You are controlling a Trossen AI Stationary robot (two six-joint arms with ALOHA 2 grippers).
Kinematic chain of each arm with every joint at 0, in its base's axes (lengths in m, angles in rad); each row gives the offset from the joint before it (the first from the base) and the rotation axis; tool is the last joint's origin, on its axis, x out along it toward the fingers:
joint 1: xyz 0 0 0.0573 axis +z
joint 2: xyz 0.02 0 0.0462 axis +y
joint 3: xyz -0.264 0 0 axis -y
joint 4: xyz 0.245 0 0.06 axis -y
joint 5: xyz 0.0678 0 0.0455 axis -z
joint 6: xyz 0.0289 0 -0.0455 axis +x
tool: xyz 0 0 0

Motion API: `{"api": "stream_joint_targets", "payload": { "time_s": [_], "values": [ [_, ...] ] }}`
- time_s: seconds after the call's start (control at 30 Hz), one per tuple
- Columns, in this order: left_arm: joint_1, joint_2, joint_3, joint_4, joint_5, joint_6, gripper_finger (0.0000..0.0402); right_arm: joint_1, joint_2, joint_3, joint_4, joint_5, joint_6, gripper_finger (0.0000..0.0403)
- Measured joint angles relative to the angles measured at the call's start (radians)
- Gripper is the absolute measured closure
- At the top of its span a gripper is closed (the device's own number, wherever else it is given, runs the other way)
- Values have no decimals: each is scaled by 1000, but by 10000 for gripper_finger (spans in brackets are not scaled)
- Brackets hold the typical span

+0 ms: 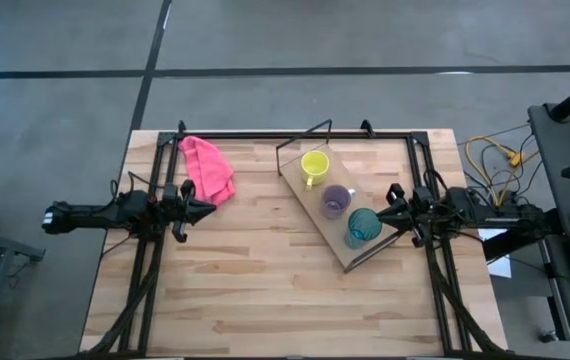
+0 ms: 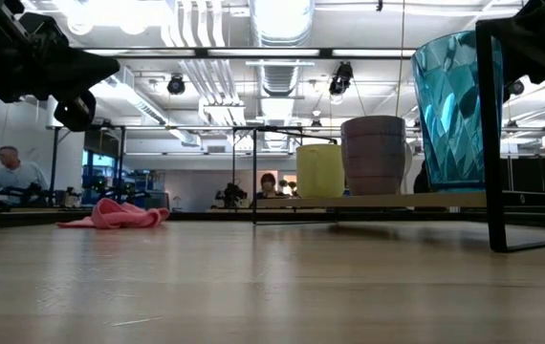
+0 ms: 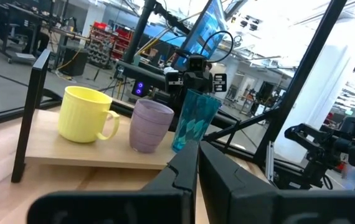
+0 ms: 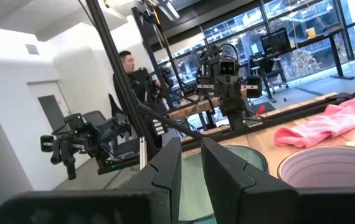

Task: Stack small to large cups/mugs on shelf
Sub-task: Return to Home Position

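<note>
**Asker:** Where are the mugs and the cup sitting?

**Describer:** All three are standing upright, mouths up, in a row on the shelf (image 1: 310, 198). It is a light-brown board with a thin black wire frame. The shelf is lying at a slant on the right half of the slatted wooden bench (image 1: 265, 300). Seen from above, the yellow mug (image 1: 315, 163) is sitting at the far end. The purple mug (image 1: 336, 200) is sitting in the middle. The translucent teal cup (image 1: 362, 226) is sitting at the near end, closest to the right arm. They are standing close together, and I cannot tell whether any of them are touching. From bench height the teal cup is showing as the tallest.

**Asker:** What is the right claw doing?

**Describer:** The right claw (image 1: 385, 212) is hanging just beside the teal cup at the shelf's near end, raised off the bench. Its wrist camera is looking past two dark fingers (image 4: 227, 174) into the open mouths of the teal cup and the purple mug. Those fingers are standing a little apart and gripping nothing.

**Asker:** And the left one?

**Describer:** The left claw (image 1: 208, 206) is hovering over the bench's left side, well apart from the shelf and pointing towards it. Its fingers are pressing together, leaving no slit, and they are gripping nothing. A pink cloth (image 1: 208, 168) is lying crumpled on the bench just beyond that claw.

**Asker:** Is anyone showing behind the bench?

**Describer:** A person (image 4: 129, 78) is showing in the room beyond it.
</note>
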Motion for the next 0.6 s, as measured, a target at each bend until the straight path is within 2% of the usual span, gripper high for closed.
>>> {"api": "stream_joint_targets", "payload": {
  "time_s": [0.6],
  "values": [
    [0, 1, 0, 0, 0, 0, 402, 0, 12, 2, 7, 0, 0, 344]
  ]
}}
